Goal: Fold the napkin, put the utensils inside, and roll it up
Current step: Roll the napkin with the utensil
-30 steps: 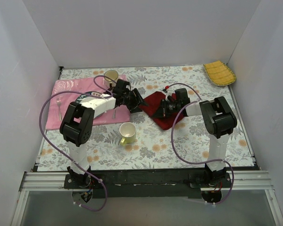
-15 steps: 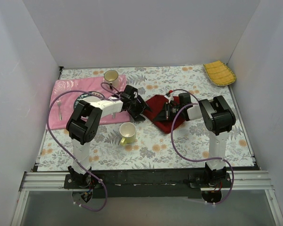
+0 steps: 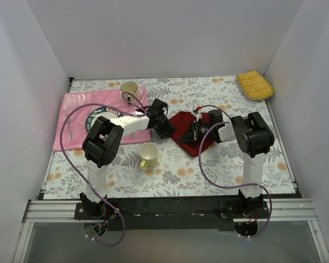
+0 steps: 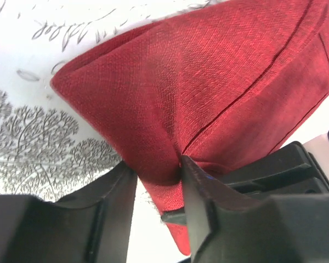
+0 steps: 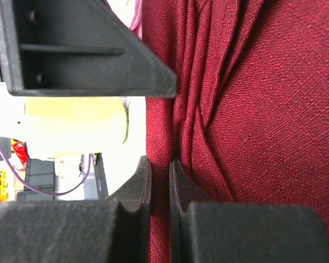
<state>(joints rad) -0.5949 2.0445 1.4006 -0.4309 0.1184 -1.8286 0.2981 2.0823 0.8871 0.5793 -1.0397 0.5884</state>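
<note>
The maroon napkin (image 3: 182, 127) lies bunched on the floral tablecloth between my two grippers. My left gripper (image 3: 165, 127) is at its left corner. In the left wrist view a fold of the napkin (image 4: 208, 82) bulges between the fingertips of that gripper (image 4: 156, 167) and touches both. My right gripper (image 3: 193, 131) is at the napkin's front left edge. Its jaws (image 5: 159, 164) are shut on a thin pleat of the napkin (image 5: 252, 109). A small fork (image 3: 69, 127), one of the utensils, lies far left on the pink cloth.
A pale pink cloth (image 3: 77, 104) with a dark-rimmed white plate (image 3: 96, 116) lies at the left. One cup (image 3: 129, 87) stands behind it. A yellowish cup (image 3: 148, 155) stands in front of the left gripper. A yellow ribbed cloth (image 3: 255, 85) lies at the back right corner.
My left gripper has come down onto the napkin's left corner and narrowed around a fold. The right gripper has kept its hold, shifting little.
</note>
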